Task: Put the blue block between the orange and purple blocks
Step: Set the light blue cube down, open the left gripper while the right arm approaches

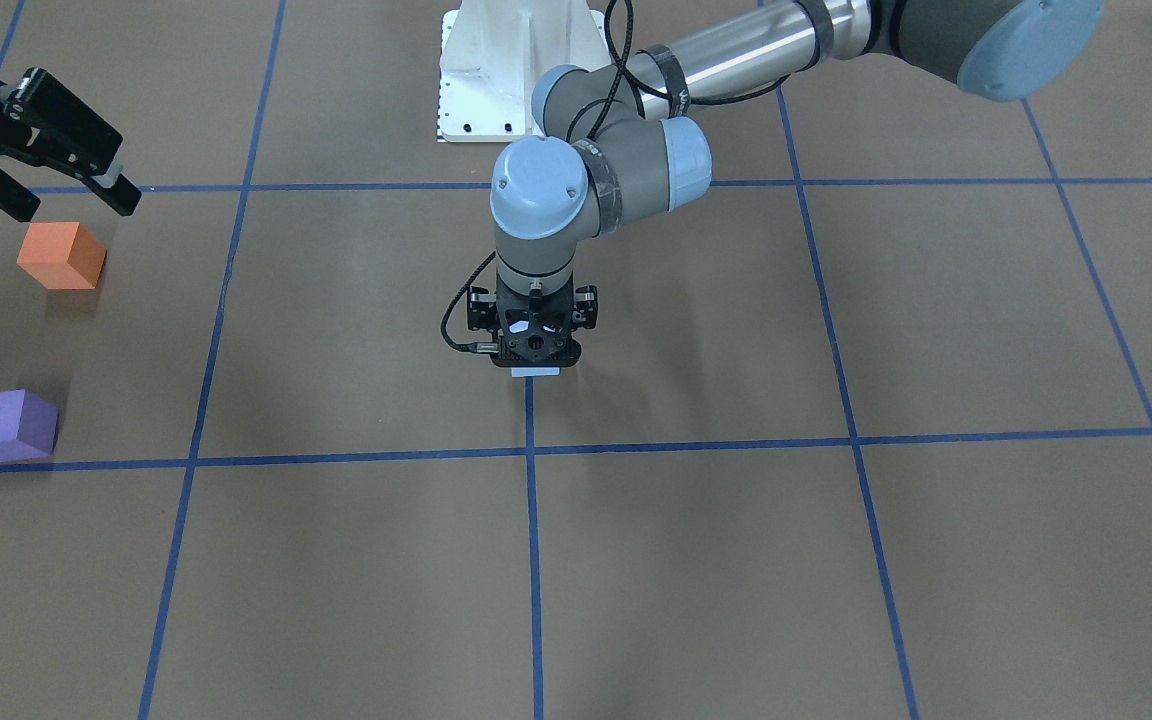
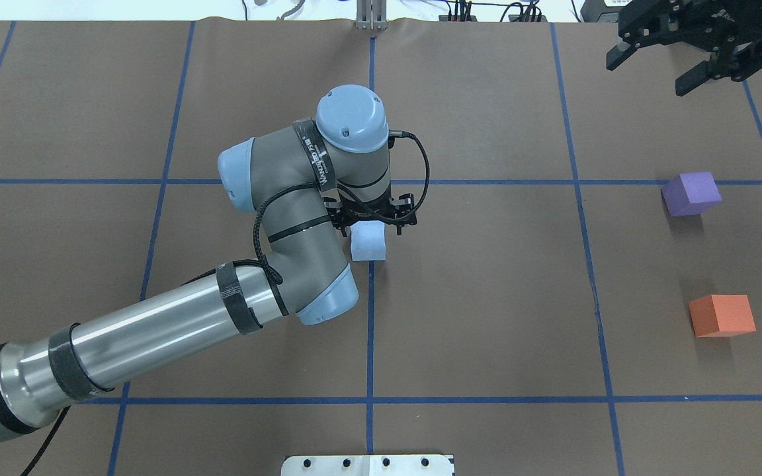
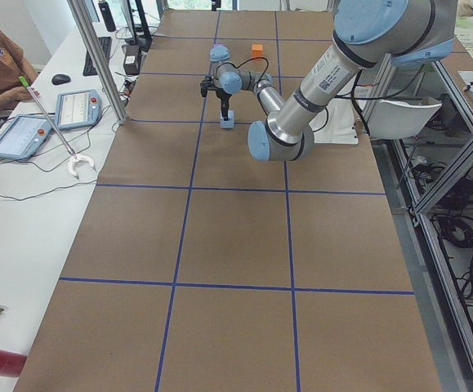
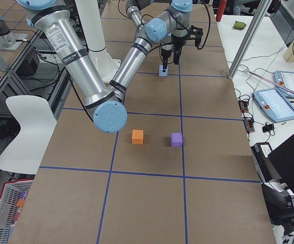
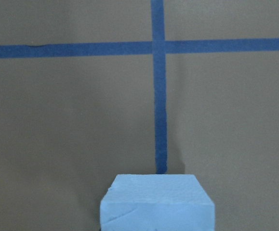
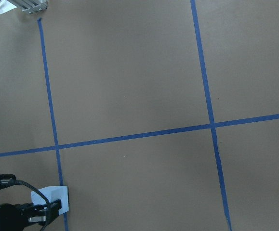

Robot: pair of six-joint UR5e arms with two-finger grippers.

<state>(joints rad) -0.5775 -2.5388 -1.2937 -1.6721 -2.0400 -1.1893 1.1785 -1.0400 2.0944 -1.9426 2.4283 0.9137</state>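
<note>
The light blue block point(image 2: 368, 242) sits at the table's middle on a blue tape line, right under my left gripper point(image 2: 373, 221), which points straight down over it. The gripper's fingers are open and do not grip the block. In the left wrist view the blue block point(image 5: 157, 203) fills the bottom centre. The purple block point(image 2: 690, 193) and the orange block point(image 2: 721, 315) lie apart at the table's right. My right gripper point(image 2: 649, 78) hangs open and empty beyond the purple block.
Brown table point(image 2: 487, 297) marked with a grid of blue tape lines point(image 2: 368, 400). A gap of bare table point(image 2: 705, 258) lies between the purple and orange blocks. The white robot base plate point(image 1: 521, 70) sits at the robot's side of the table.
</note>
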